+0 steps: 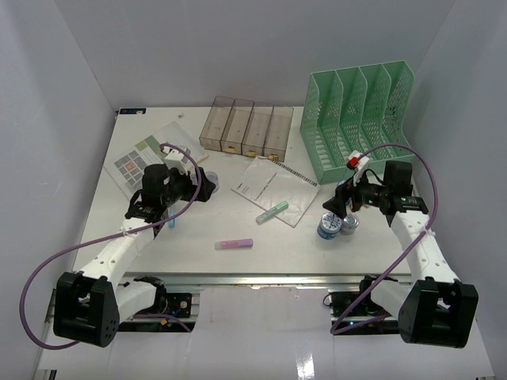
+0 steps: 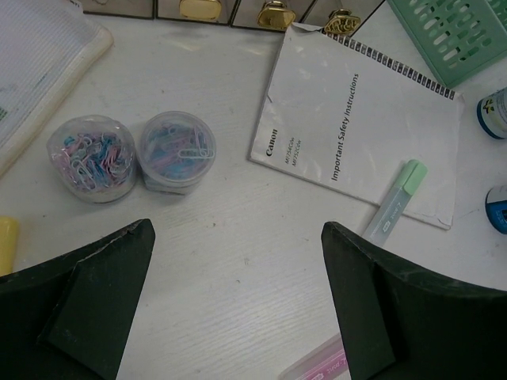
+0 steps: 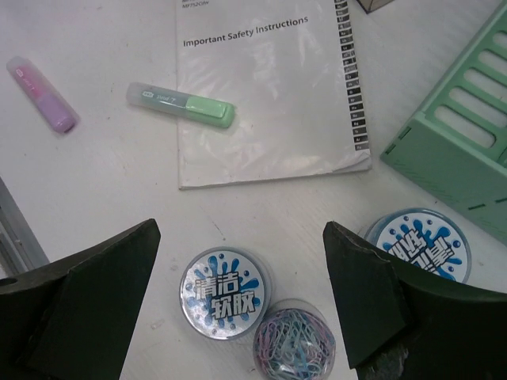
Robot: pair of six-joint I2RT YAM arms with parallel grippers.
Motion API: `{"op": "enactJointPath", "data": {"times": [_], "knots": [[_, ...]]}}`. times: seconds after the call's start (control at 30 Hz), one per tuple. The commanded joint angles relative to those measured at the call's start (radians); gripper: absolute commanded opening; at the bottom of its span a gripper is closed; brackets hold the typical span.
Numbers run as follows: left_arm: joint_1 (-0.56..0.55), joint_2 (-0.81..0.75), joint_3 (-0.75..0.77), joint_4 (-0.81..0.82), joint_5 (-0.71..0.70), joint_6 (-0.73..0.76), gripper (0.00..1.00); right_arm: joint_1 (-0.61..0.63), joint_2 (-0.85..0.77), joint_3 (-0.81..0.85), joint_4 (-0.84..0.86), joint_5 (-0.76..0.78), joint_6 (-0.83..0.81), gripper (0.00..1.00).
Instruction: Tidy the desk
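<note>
The white desk (image 1: 301,253) has a silver rail (image 1: 261,279) along its near edge. My left gripper (image 1: 207,190) is open and empty, above bare desk (image 2: 230,95), just short of two clear tubs of coloured paper clips (image 2: 89,158) (image 2: 177,150). My right gripper (image 1: 333,206) is open and empty, above a blue-lidded tub (image 3: 226,293) and a paper-clip tub (image 3: 295,344); a second blue-lidded tub (image 3: 420,241) is by its right finger. A spiral booklet (image 1: 273,190), a green highlighter (image 1: 272,211) and a pink highlighter (image 1: 234,244) lie mid-desk.
A green mesh file rack (image 1: 356,111) stands at the back right. A row of clear brownish bins (image 1: 245,127) stands at the back centre. A printed leaflet (image 1: 146,154) lies at the back left. A yellow item (image 2: 6,237) shows at the left wrist view's edge.
</note>
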Motion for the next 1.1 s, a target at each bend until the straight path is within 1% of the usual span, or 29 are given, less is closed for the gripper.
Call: {"op": "enactJointPath", "data": {"times": [0.0,0.1,0.13,0.23,0.37,0.5,0.63,0.87,1.07], "knots": [[-0.005,0.024,0.054,-0.091,0.001,-0.165,0.98,0.005,-0.005,0.009,-0.020,-0.023,-0.089,0.90],[-0.007,0.046,0.068,-0.150,-0.075,-0.250,0.97,-0.003,-0.032,-0.029,0.004,-0.014,-0.090,0.90],[-0.007,0.057,0.086,-0.188,-0.099,-0.271,0.94,-0.006,-0.050,-0.036,0.007,-0.025,-0.089,0.90],[-0.012,0.143,0.139,-0.259,-0.158,-0.359,0.90,-0.007,-0.079,-0.046,0.013,-0.037,-0.084,0.90],[-0.044,0.255,0.234,-0.361,-0.231,-0.447,0.90,-0.016,-0.115,-0.048,0.017,-0.029,-0.078,0.90],[-0.096,0.357,0.322,-0.424,-0.342,-0.478,0.90,-0.023,-0.153,-0.059,0.029,-0.016,-0.074,0.90],[-0.126,0.442,0.410,-0.481,-0.414,-0.497,0.90,-0.024,-0.162,-0.058,0.031,-0.009,-0.073,0.90],[-0.146,0.564,0.534,-0.541,-0.502,-0.511,0.90,-0.024,-0.168,-0.060,0.030,-0.012,-0.074,0.90],[-0.149,0.671,0.660,-0.647,-0.567,-0.524,0.89,-0.025,-0.170,-0.060,0.030,-0.010,-0.076,0.90]]}}
